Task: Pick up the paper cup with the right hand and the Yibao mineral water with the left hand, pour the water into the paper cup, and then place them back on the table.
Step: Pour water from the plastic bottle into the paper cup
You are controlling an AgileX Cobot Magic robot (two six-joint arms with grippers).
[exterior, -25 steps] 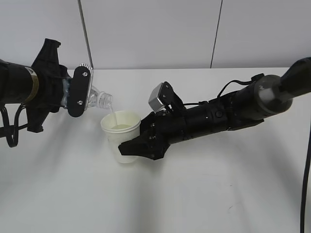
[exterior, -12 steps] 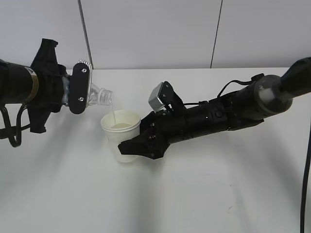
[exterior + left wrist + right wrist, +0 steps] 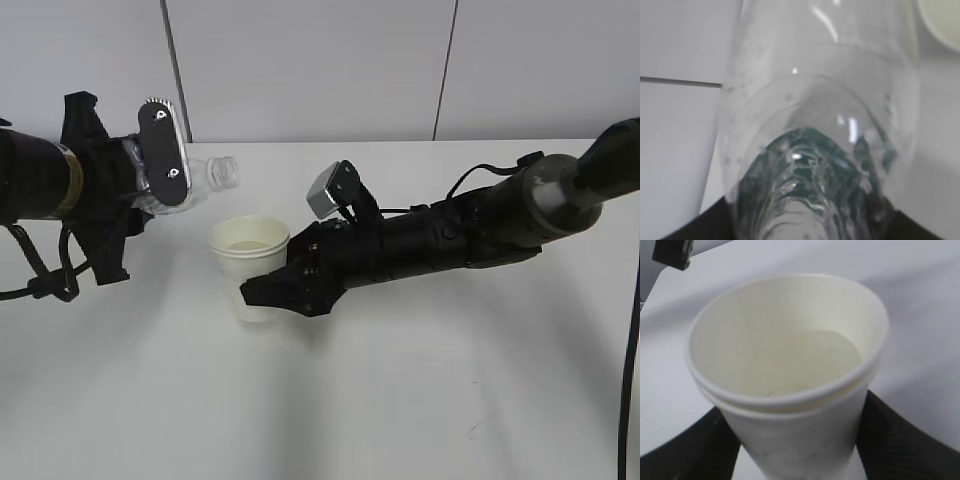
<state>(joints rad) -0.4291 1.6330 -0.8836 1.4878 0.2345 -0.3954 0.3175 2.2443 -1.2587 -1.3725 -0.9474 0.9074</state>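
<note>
The left hand (image 3: 160,160) pinches the Yibao mineral water (image 3: 205,176) by its body, one silver-edged finger plate lying across the clear plastic. The bottle lies nearly level above the table (image 3: 330,400), its open ribbed neck pointing toward the right hand and slightly upward, up and to the left of the cup's rim and apart from it. No stream shows between neck and cup. The right hand (image 3: 278,290) clamps the paper cup (image 3: 248,270) from the side, black fingers pressed on the lower wall, and the cup stands upright.

Judged from this pose, pouring is finished and the step in hand is returning both items to the table. To do it well, the bottle should be righted fully before it descends, since it has no cap and droplets cling inside its wall. The cup should travel level and slowly; its thin wall may buckle under a hard squeeze, so release only once the base sits flat. Whether the base already touches the table cannot be told.

Close views: the bottle (image 3: 820,150) shows clear, wet-speckled plastic with the dark green label glimpsed through it. The cup (image 3: 790,380) is off-white with a rolled rim, holding a shallow pool of clear water over its cream base.
</note>
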